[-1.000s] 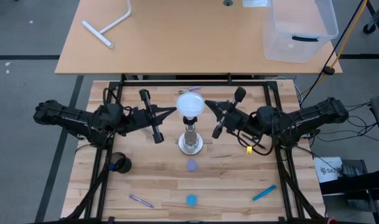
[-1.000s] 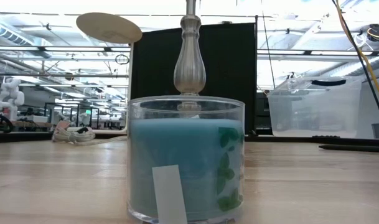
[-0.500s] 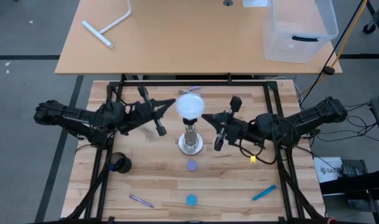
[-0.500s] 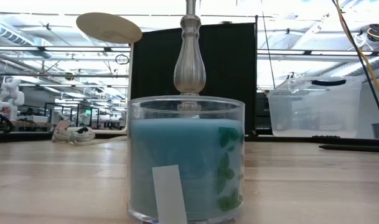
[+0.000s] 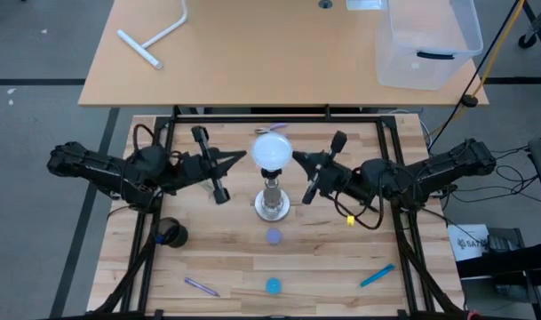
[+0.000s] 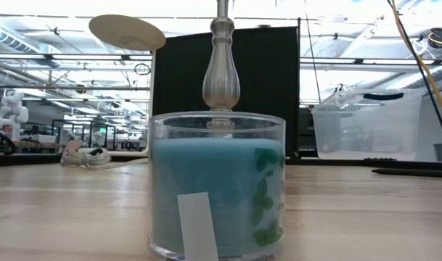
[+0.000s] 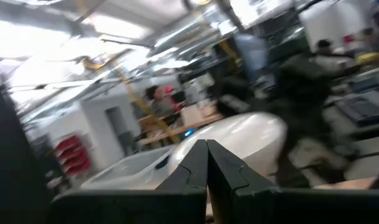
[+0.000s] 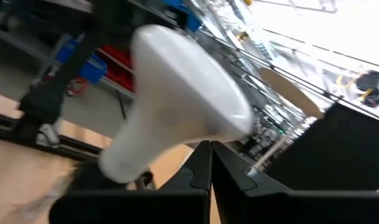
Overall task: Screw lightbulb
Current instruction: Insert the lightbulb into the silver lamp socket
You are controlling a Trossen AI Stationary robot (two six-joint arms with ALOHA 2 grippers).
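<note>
You have the bulb [image 5: 273,150] sitting on the stand [image 5: 272,203] mid-tabletop, upright, globe up and neck down in the socket. Left pincer [image 5: 243,156] and right pincer [image 5: 298,158] flank the bulb, both closed and empty, apparently poised to turn it.

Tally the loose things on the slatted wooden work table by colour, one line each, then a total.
White: 1, the lightbulb
Silvery: 1, the stand
Blue: 2, the candle in a glass jar and the marker
Purple: 3, the disc, the pen and the purple-handled tool
Dark: 1, the cup
Total: 8
</note>
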